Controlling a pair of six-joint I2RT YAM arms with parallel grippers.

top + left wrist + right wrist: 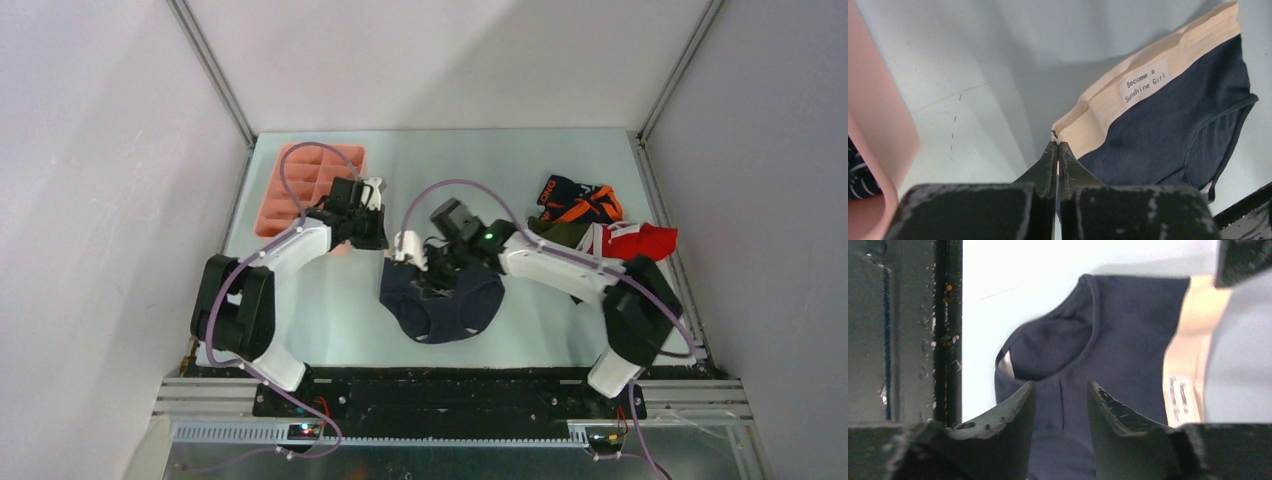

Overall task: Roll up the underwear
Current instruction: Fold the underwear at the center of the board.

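Note:
The navy underwear with a beige waistband lies spread out at the table's middle. My left gripper is shut on the waistband's corner; in the left wrist view its fingertips meet right at that corner. Coming from the right, my right gripper hangs over the navy cloth. It stands open, its fingers straddling a seam in the fabric without pinching it.
A pink compartmented tray sits back left, close beside the left gripper, with a striped piece inside. More underwear lies back right: black-orange, olive, red-white. Walls enclose the table.

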